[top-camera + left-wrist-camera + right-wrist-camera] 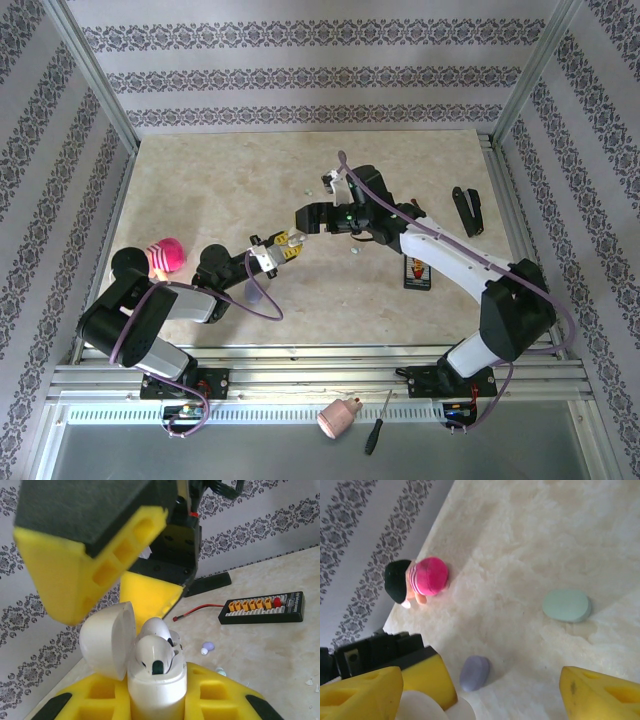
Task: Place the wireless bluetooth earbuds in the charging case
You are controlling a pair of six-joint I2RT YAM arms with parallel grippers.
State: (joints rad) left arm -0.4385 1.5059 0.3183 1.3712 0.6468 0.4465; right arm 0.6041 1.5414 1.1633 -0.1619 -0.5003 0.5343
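Left wrist view: left gripper, yellow pads pressed onto both flanks of the white charging case, which stands upright betw. them. Its long axis runs along the fingers, mouth up, lid hinged open to one side. Two white earbuds sit in the wells just above the left fingertips, stems down along the case axis, rounded heads up. The nearer bud looks proud of the rim and leans twd. the camera, so prob. not fully seated. Right wrist view: right gripper, fingers spread wide, nothing betw. them; the lid shows just beside one fingertip. Step in hand, as judged: seating the bud. To do it well: hold the left pinch firm and the case vertical; bring the right fingers down along the case axis, not across it; nudge the bud head w/ one pad until flush; stay off the lid side, since a knock there could snap it shut on a proud bud. Below the fingers, on the table: lilac case, mint case.
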